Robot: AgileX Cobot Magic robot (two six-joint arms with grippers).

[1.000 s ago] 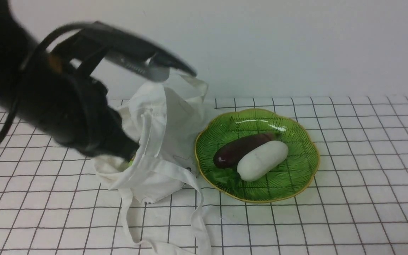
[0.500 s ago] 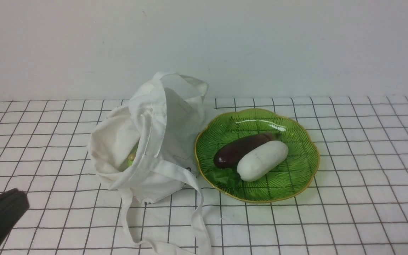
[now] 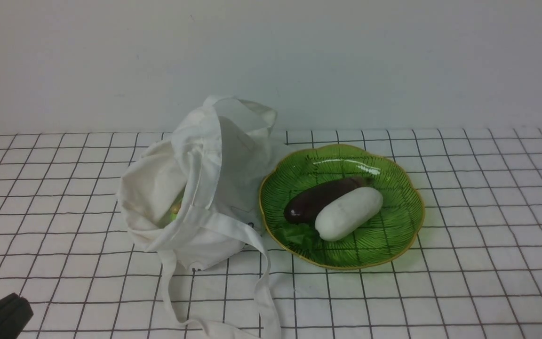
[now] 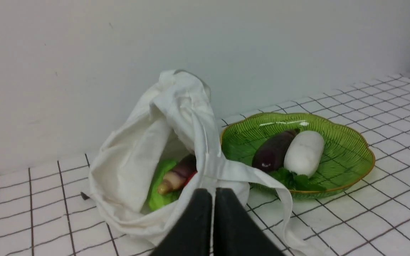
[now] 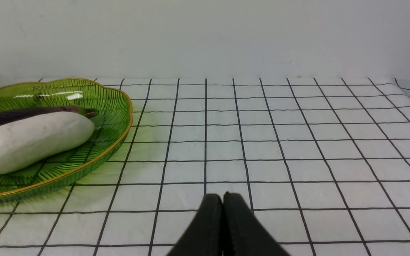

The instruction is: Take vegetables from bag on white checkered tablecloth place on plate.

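The white cloth bag lies open on the white checkered tablecloth, left of the green plate. On the plate rest a dark purple eggplant, a white oblong vegetable and a green leaf. The left wrist view looks into the bag, where green leaves and a yellowish-purple piece lie. My left gripper is shut and empty, short of the bag's mouth; only its tip shows at the front view's lower left corner. My right gripper is shut and empty, low over the cloth to the right of the plate.
A plain white wall stands right behind the bag and plate. The bag's long straps trail forward over the cloth toward the near edge. Bare checkered cloth stretches right of the plate.
My left arm has pulled away from above the bag, dropping back to the lower left corner of the front view. The bag, plate and vegetables have stayed put.
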